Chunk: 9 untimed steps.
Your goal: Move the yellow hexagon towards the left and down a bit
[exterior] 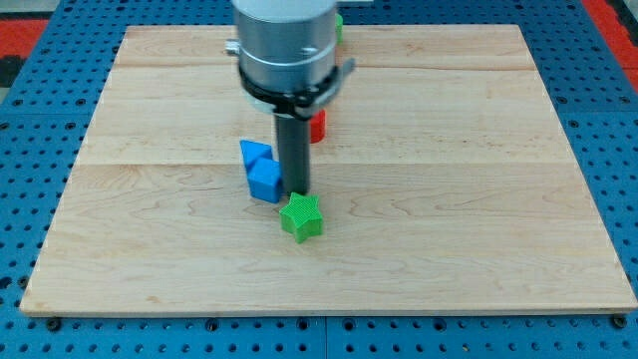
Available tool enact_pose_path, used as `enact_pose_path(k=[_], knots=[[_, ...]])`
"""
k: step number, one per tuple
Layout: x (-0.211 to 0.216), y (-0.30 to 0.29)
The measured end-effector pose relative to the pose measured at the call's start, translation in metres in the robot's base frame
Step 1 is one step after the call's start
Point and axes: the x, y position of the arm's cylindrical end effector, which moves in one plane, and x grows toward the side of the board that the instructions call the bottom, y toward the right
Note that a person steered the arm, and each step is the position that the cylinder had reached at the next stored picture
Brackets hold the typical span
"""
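Yellow hexagon: no yellow block showed anywhere in the view; where it lay could not be told, and it may have been hidden behind the arm.
My tip [297,191]: the lower end of the dark rod [293,152] stood near the middle of the board, just above the green star and just to the right of the blue cube.
Hand: the arm carried no hand or jaws, only the rod, so nothing was grasped; whether the tip touched the star or the cube could not be told.
Green star [301,217]: it sat just below the tip, slightly toward the view's bottom of the board's middle, apart from the board's edges.
Blue cube [265,181]: it sat just left of the rod, above and left of the star.
Blue block [254,153]: a second blue piece, wedge-like though its shape was unclear, lay touching the cube on its upper left.
Red block [318,126]: only a sliver showed to the right of the rod, the rest hidden behind it; shape unclear.
Green block [339,27]: a small green edge showed at the view's top, beside the arm's grey body [286,45]; shape unclear.
Board [478,199]: a pale wooden board lay on a blue pegboard table [618,120].
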Motion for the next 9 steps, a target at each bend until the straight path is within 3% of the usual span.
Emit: enact_pose_path(k=[2,3,4,5,6,7,9], knots=[[-0.004,-0.005],[-0.016,-0.044],[-0.028,0.019],[-0.034,0.152],[-0.114,0.158],[-0.169,0.125],[-0.176,0.046]])
